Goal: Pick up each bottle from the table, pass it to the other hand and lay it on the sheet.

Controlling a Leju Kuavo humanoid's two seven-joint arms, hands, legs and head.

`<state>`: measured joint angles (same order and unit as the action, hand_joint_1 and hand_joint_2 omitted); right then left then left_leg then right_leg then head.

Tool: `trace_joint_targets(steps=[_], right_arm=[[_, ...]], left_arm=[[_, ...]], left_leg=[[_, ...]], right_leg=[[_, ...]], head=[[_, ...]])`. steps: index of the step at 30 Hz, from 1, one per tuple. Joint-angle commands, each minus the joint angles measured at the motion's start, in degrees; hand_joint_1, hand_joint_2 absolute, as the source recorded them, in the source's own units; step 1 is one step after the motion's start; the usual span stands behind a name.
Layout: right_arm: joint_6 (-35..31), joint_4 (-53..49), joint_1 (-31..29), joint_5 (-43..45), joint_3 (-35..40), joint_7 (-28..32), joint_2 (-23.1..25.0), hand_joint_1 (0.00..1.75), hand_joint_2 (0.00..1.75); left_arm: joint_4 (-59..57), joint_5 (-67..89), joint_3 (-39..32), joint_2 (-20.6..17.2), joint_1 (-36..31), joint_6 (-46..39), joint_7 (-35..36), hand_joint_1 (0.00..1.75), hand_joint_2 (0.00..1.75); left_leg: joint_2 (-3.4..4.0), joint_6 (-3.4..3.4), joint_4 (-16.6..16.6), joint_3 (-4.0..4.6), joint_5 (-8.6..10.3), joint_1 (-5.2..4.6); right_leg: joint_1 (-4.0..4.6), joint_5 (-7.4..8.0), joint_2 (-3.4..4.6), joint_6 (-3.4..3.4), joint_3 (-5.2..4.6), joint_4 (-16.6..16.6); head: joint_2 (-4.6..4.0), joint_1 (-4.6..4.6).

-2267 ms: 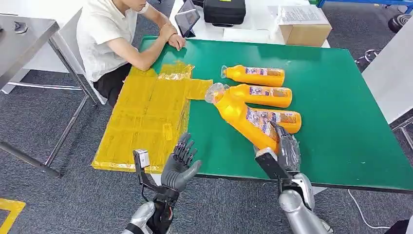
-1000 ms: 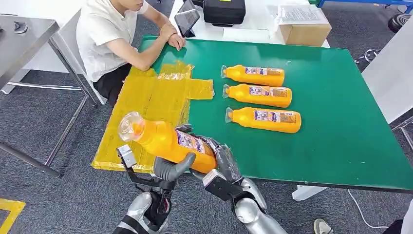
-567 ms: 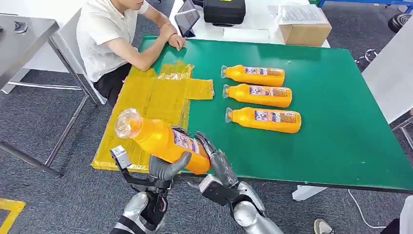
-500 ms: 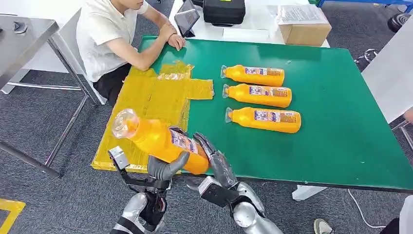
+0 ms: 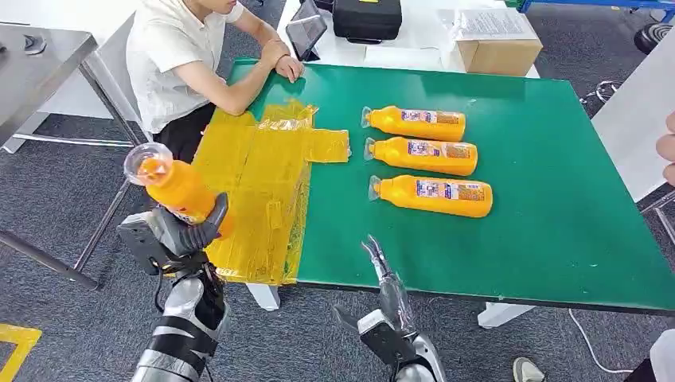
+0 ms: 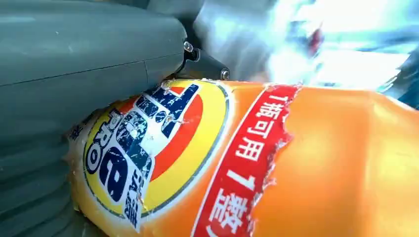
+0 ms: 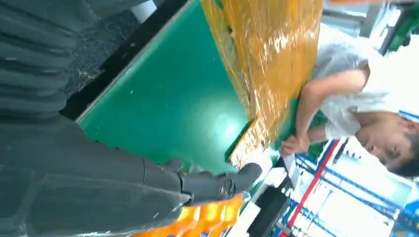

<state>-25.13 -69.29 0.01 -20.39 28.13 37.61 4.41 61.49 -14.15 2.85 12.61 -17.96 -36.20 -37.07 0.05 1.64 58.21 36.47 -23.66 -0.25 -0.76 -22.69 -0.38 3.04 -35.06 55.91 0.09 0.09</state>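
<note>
The left robot hand (image 5: 179, 232) grips an orange bottle (image 5: 177, 189) around its lower body, thumb wrapped across the front. The bottle stands tilted with its clear cap toward ten o'clock, held in the air just off the worktop's (image 5: 509, 239) near-left corner, beside the left edge of the yellow sheet (image 5: 255, 183). In the left wrist view the bottle's (image 6: 296, 168) torn label with red and blue print sits pressed against the grey thumb (image 6: 89, 49).

The right robot hand (image 5: 388, 286) is empty — its fingers are straight and lie close together, pointing toward twelve o'clock over the near edge of the worktop, with the thumb sticking out to the side toward nine o'clock. In the right wrist view the fingers reach out over the green surface (image 7: 168, 98), apart from the crinkled sheet (image 7: 267, 59).

Three more bottles lie on their sides on the green worktop at roughly one o'clock from the right robot hand, caps all toward nine o'clock: the far bottle (image 5: 414, 122), the middle bottle (image 5: 422, 155) and the near bottle (image 5: 434, 196) — stacked in a row, close beside one another, well apart from the sheet.

A person in a white shirt (image 5: 171, 60) sits at the far-left corner, forearm resting on the worktop. Beyond it sit a tablet (image 5: 306, 32), a black case (image 5: 366, 17) and a cardboard box (image 5: 497, 40).
</note>
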Motion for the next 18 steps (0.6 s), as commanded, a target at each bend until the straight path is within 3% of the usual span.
trace_joint_targets(steps=[1, 4, 6, 18], right_arm=[[0.1, 0.8, -0.8, 0.1, -4.0, 1.8, 2.1, 0.00, 0.00], [1.0, 0.7, -0.7, 0.5, -5.0, 2.2, 2.5, 0.00, 0.00], [1.6, 0.2, -0.3, 0.7, -5.5, 2.3, 2.7, 0.00, 0.00], [2.0, -0.1, -0.1, 0.7, -5.7, 2.3, 2.8, 0.00, 0.00]], left_arm=[[-17.3, 63.9, -18.4, 1.0, -10.1, -3.8, 5.5, 1.75, 1.75], [-27.1, 76.7, -8.4, -3.7, -14.0, -3.2, 18.7, 1.75, 1.75], [-30.9, 76.8, -4.5, -5.0, -15.9, 1.6, 22.8, 1.75, 1.75], [-32.6, 77.0, -1.2, -5.8, -16.5, 5.5, 24.1, 1.75, 1.75]], left_leg=[[0.14, -0.12, 0.0, -0.39, -0.15, 0.06], [-0.03, -0.06, -0.1, -0.20, -0.01, 0.00], [0.00, -0.08, 0.0, -0.19, -0.02, 0.01], [0.03, -0.10, 0.0, -0.21, -0.07, 0.03]], right_leg=[[0.05, -0.11, 0.17, -0.15, 0.34, 0.0], [-0.01, -0.05, -0.03, -0.07, 0.19, 0.0], [0.01, -0.04, 0.00, -0.09, 0.16, 0.0], [0.02, -0.08, 0.00, -0.10, 0.16, 0.0]], head=[[0.00, 0.00], [0.00, 0.05], [0.00, 0.00], [0.00, 0.00]])
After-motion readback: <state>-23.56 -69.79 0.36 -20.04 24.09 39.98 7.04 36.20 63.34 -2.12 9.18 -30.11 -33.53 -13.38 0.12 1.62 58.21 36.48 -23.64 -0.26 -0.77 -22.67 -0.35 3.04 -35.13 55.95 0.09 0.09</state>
